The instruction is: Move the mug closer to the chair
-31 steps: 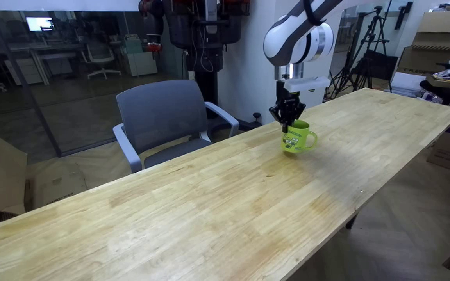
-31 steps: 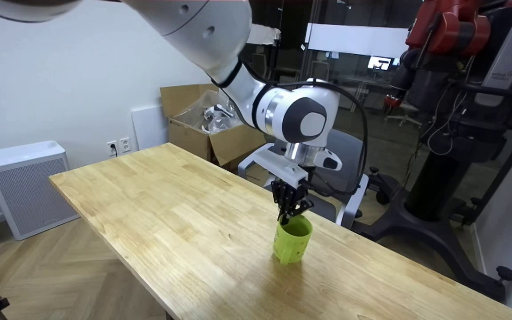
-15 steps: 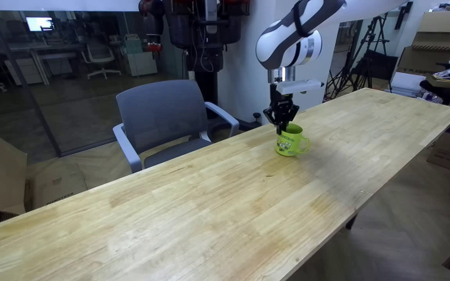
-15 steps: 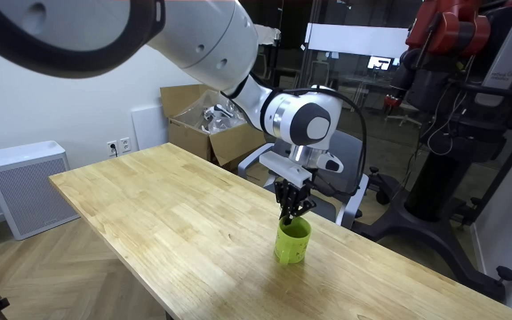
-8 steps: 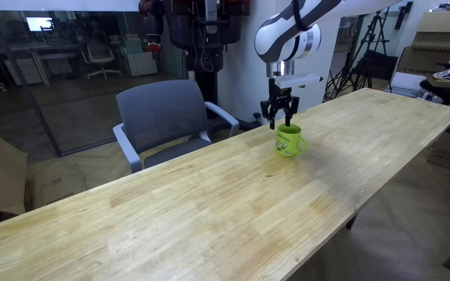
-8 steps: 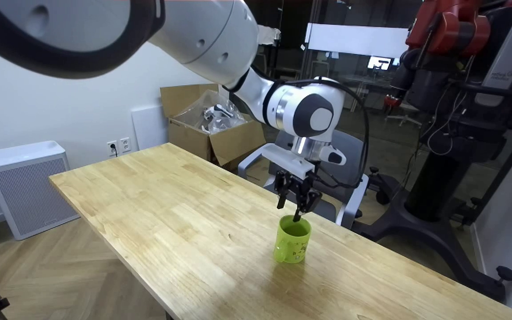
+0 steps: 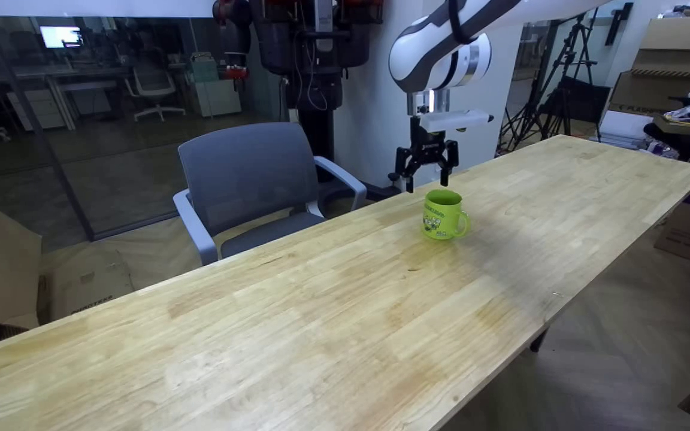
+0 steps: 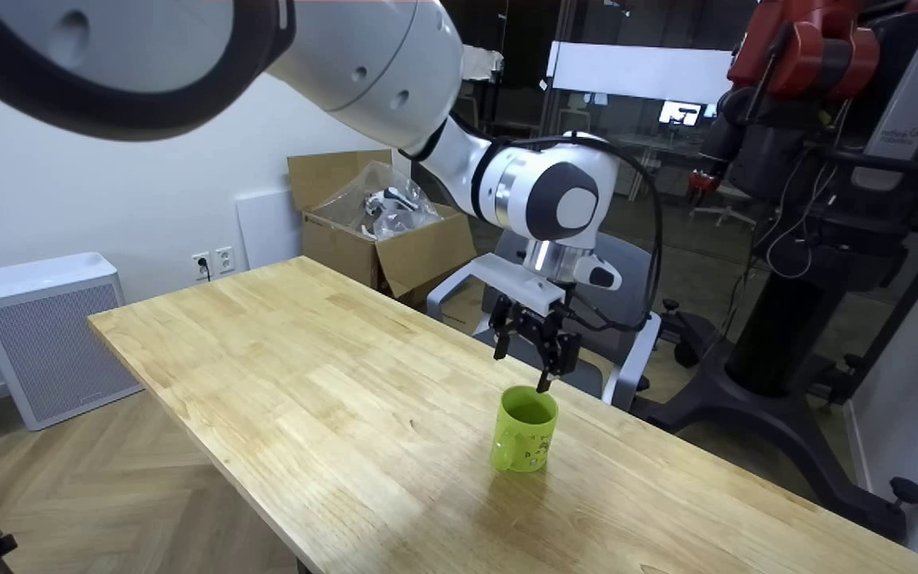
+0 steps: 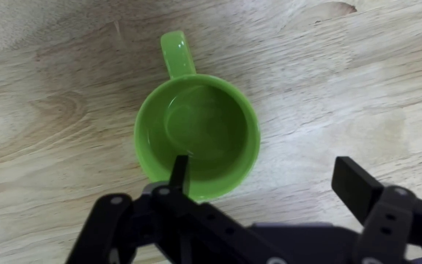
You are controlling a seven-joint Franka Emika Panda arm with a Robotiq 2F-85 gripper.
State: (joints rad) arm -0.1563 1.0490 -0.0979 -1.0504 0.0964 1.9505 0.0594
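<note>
A lime-green mug with a printed side stands upright on the wooden table, its handle turned away from the chair. The grey chair is at the table's long edge, partly behind the arm in an exterior view. My gripper hangs just above the mug, apart from it and shifted toward the chair side. Its jaws are spread wide with nothing between them. Looking down in the wrist view, one finger overlaps the rim of the mug, while the opposite finger is over bare wood.
The long wooden table has its edge beside the chair's armrest. A dark robot on a wheeled base stands behind the chair. An open cardboard box sits past the table's far end.
The gripper was shut on the mug's wall and shifted it slightly toward the chair. It has since opened, let go and risen above the rim. The mug's handle has swung slightly.
</note>
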